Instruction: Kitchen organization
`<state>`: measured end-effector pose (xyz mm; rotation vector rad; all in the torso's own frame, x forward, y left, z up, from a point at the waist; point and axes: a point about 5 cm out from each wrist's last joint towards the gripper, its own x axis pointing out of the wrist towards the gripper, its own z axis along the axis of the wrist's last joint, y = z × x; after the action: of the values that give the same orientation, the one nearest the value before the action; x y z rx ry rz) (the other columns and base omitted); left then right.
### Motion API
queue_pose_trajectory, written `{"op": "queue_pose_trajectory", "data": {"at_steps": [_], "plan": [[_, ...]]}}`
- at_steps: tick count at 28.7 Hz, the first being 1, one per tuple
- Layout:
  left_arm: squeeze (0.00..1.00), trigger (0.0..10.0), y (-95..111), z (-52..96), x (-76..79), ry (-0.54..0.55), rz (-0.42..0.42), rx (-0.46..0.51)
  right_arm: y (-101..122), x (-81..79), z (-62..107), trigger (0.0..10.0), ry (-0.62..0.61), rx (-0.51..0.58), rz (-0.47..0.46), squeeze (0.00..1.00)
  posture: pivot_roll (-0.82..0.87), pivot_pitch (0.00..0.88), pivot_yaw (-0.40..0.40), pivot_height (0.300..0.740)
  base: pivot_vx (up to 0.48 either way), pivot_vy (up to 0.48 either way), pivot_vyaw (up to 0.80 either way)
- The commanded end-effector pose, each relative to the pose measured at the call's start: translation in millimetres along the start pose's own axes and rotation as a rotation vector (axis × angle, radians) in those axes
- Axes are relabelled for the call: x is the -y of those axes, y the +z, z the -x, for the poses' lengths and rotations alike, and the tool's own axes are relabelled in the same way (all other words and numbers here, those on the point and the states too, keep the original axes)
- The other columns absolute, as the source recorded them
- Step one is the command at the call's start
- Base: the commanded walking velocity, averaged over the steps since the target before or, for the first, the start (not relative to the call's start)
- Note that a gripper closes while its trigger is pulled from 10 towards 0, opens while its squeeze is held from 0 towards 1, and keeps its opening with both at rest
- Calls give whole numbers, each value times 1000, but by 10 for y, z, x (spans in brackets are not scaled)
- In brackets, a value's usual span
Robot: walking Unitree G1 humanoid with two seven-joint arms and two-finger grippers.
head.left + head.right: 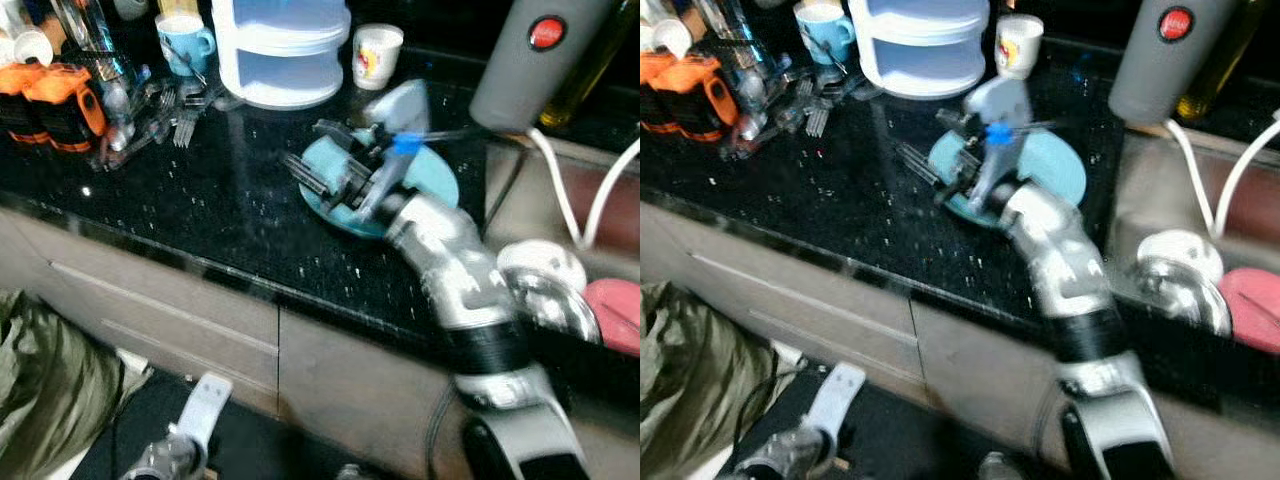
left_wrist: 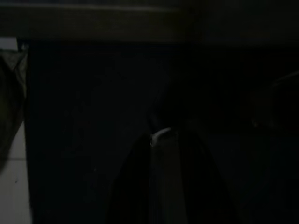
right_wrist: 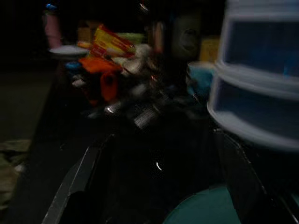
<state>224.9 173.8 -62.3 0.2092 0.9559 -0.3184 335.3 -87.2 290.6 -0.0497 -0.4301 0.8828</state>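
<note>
A teal plate (image 1: 432, 182) lies flat on the black countertop (image 1: 220, 200), near the sink. My right gripper (image 1: 306, 150) hovers over the plate's left edge and points left toward the clutter. It is open, and the right wrist view shows its two black fingers (image 3: 77, 186) spread wide with nothing between them. The teal plate (image 3: 205, 207) sits just below them there. My left gripper (image 1: 200, 405) hangs idle low by the cabinet front, and its wrist view is nearly black.
At the back stand a white tiered rack (image 1: 282, 50), a blue mug (image 1: 187, 42) and a white cup (image 1: 377, 55). Forks (image 1: 185, 112) and orange items (image 1: 50, 100) crowd the left. A grey cylinder (image 1: 530, 60) and the sink (image 1: 600, 230) are right.
</note>
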Motion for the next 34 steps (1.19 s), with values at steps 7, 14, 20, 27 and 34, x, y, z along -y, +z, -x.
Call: {"op": "queue_pose_trajectory", "data": {"at_steps": [7, 14, 20, 27, 34], "plan": [[0, 10000, -142, 23, -27, 4, 16, -39, 89, -44, 304, 10000, 277, -142, 118, 0, 52, 127, -56, 740, 0, 0, 0], [0, 10000, -148, 22, -19, -3, 8, -41, 100, -45, 471, 10000, 376, -334, 290, 0, 47, 121, -57, 740, 0, 0, 0], [0, 10000, -145, 23, -22, -4, 3, -43, -28, 102, 695, 10000, 347, -548, 422, 0, 43, 127, -55, 740, 0, 0, 0], [0, 10000, -135, 26, -38, -4, -1, -41, -97, 233, 863, 10000, 219, -639, 512, 0, 35, 136, -48, 740, 0, 0, 0], [0, 10000, -133, 28, -49, 0, -9, -40, -157, 318, 1044, 10000, 158, -741, 581, 0, 30, 139, -45, 740, 0, 0, 0]]}}
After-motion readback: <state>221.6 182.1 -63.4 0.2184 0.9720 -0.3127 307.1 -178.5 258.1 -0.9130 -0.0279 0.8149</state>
